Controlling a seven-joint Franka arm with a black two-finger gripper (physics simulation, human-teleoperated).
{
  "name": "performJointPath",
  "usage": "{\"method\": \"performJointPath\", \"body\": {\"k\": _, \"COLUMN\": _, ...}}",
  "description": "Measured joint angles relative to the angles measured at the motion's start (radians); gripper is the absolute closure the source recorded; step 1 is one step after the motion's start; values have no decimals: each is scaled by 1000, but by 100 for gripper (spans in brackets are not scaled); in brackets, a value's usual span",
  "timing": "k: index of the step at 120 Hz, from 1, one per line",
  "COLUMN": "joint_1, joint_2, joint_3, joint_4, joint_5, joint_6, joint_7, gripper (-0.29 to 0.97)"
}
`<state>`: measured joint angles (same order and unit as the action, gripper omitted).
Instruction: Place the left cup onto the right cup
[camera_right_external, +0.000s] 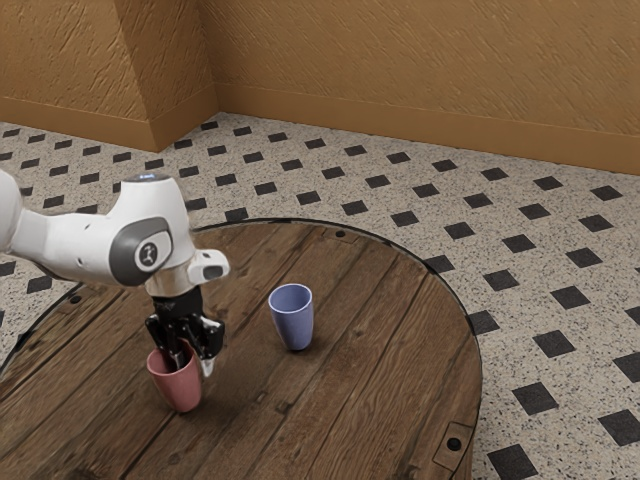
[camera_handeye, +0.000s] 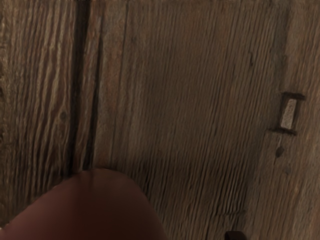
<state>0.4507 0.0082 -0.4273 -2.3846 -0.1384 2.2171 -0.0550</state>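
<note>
A pink cup (camera_right_external: 178, 385) stands on the round wooden table (camera_right_external: 330, 400) toward the exterior view's left. My gripper (camera_right_external: 193, 362) is down at its rim, open. One finger reaches inside the cup and the other hangs outside its wall, on the side facing the blue cup. That blue cup (camera_right_external: 291, 316) stands upright to the right and a little farther back, well apart from the hand. In the wrist view, the pink cup (camera_handeye: 85, 210) is a blurred rounded shape just under the hand, over the table planks (camera_handeye: 190, 100).
The table's curved edge (camera_right_external: 470, 330) runs along the exterior view's right, with tiled floor (camera_right_external: 540, 240) beyond it. A small metal fitting (camera_handeye: 289, 113) is set in the planks. Bare wood lies between and in front of the two cups.
</note>
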Motion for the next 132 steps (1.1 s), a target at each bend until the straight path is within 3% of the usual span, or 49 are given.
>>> {"method": "performJointPath", "body": {"k": 36, "joint_1": 69, "joint_2": -1, "joint_3": -2, "joint_4": -1, "joint_5": -3, "joint_6": -3, "joint_7": -40, "gripper": 71}}
{"method": "performJointPath", "body": {"k": 72, "joint_1": 106, "joint_2": -14, "joint_3": -3, "joint_4": 7, "joint_5": 1, "joint_6": -4, "joint_7": -70, "gripper": 77}}
{"method": "performJointPath", "body": {"k": 88, "joint_1": 113, "joint_2": -23, "joint_3": -4, "joint_4": 58, "joint_5": 34, "joint_6": -8, "joint_7": -83, "gripper": 78}}
{"method": "performJointPath", "body": {"k": 107, "joint_1": 78, "joint_2": -24, "joint_3": -6, "joint_4": 137, "joint_5": 95, "joint_6": -28, "joint_7": -102, "gripper": 78}}
{"method": "performJointPath", "body": {"k": 132, "joint_1": -38, "joint_2": -20, "joint_3": -10, "joint_4": 256, "joint_5": 188, "joint_6": -79, "joint_7": -129, "gripper": 78}}
